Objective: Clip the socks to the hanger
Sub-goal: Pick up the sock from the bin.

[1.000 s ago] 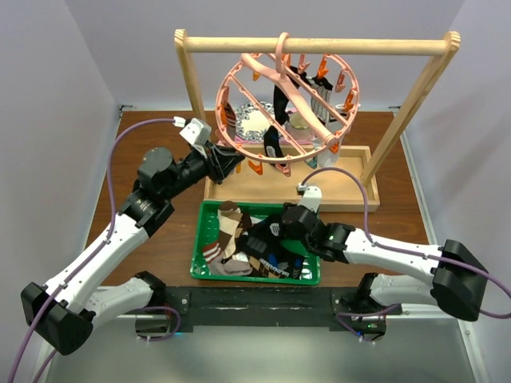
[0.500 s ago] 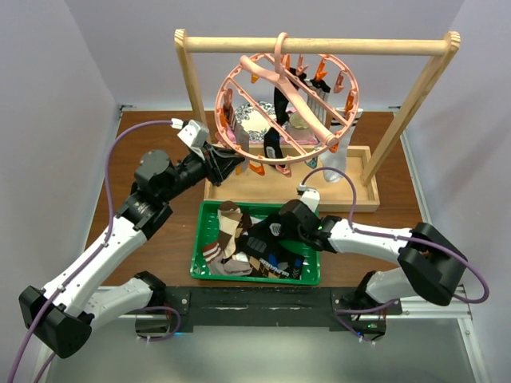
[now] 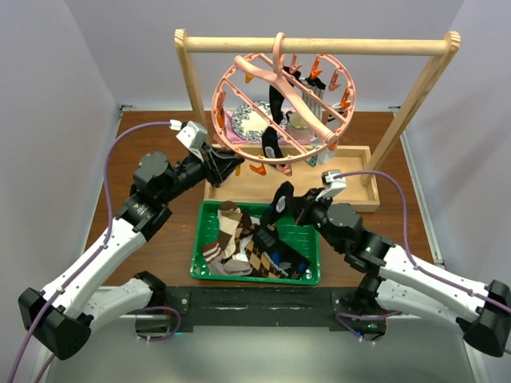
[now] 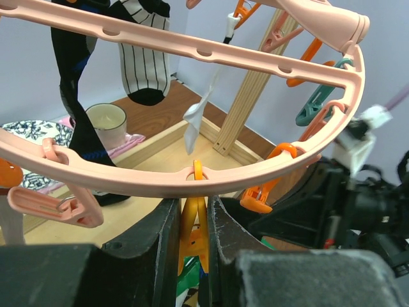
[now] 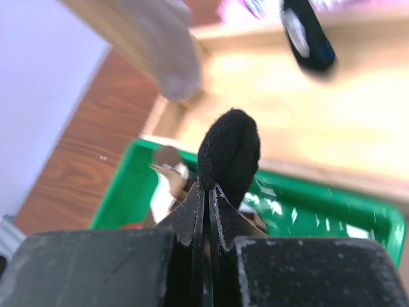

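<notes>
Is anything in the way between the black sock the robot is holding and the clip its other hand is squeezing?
Almost nothing. The right gripper holds the black sock above the green basket; the left gripper pinches an orange clip on the hanger. One neighbouring clip dangles between them.

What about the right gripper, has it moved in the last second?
Yes. The right gripper has risen from inside the basket toward its far rim, nearer the wooden tray, shut on a black sock.

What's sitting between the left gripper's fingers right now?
An orange clip hanging from the rim of the hanger, pinched by the left gripper. The left wrist view shows it.
</notes>
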Controlling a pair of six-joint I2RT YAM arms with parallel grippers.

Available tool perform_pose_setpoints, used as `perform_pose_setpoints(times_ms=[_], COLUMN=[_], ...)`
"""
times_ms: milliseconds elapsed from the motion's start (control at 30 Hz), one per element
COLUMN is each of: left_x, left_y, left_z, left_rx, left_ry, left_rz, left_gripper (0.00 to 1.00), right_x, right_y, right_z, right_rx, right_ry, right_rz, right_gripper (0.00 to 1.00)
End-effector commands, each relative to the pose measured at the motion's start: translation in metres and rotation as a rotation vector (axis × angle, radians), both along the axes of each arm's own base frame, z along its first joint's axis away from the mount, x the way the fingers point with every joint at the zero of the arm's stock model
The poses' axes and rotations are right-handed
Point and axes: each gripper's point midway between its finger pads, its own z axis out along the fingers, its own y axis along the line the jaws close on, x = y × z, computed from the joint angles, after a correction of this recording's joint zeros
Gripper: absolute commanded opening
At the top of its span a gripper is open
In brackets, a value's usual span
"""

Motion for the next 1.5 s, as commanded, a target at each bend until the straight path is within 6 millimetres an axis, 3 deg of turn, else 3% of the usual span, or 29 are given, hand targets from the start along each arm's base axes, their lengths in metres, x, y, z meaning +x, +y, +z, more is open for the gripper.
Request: perform_pose_setpoints(times_ms=[0,133,467,767,867,1133,1267,1367,1433,1467], left_x=[-0.004,-0.004,-0.007,-0.009,-0.009,-0.010,-0.012,-0.012,-0.012,-0.013], left_y=[0.000,0.001,0.006,0.007,0.007,0.006,0.005,0.005,0.005,0.005], left_z=[-0.020,-0.017,-0.012,-0.004,-0.002,0.000,0.001,0.001,0.001,0.001], left_rx=[0.027,0.023,0.004,-0.009,-0.014,-0.024,-0.034,-0.033,-0.030,-0.028], left_ry=[0.072,0.071,0.066,0.060,0.057,0.062,0.063,0.065,0.060,0.060], left_rz=[-0.015,-0.010,-0.002,-0.004,-0.006,-0.012,-0.019,-0.020,-0.020,-0.021], left_gripper=[0.00,0.00,0.00,0.00,0.00,0.00,0.00,0.00,0.00,0.00], right_x=[-0.011,-0.026,-0.062,-0.072,-0.069,-0.072,-0.058,-0.040,-0.034,-0.030], right_y=[0.011,0.015,0.022,0.012,0.018,0.031,0.013,-0.013,-0.021,-0.024], right_z=[0.038,0.053,0.169,0.218,0.203,0.120,0.067,0.046,0.038,0.025], right_rx=[-0.134,-0.181,-0.046,-0.042,-0.105,-0.250,-0.415,-0.489,-0.547,-0.643], right_ry=[-0.184,-0.239,-0.450,-0.522,-0.474,-0.293,-0.138,-0.077,-0.052,-0.030], right_rz=[0.123,0.141,0.302,0.322,0.336,0.412,0.306,0.117,0.051,0.034], right_gripper=[0.00,0.00,0.00,0.00,0.00,0.00,0.00,0.00,0.00,0.00])
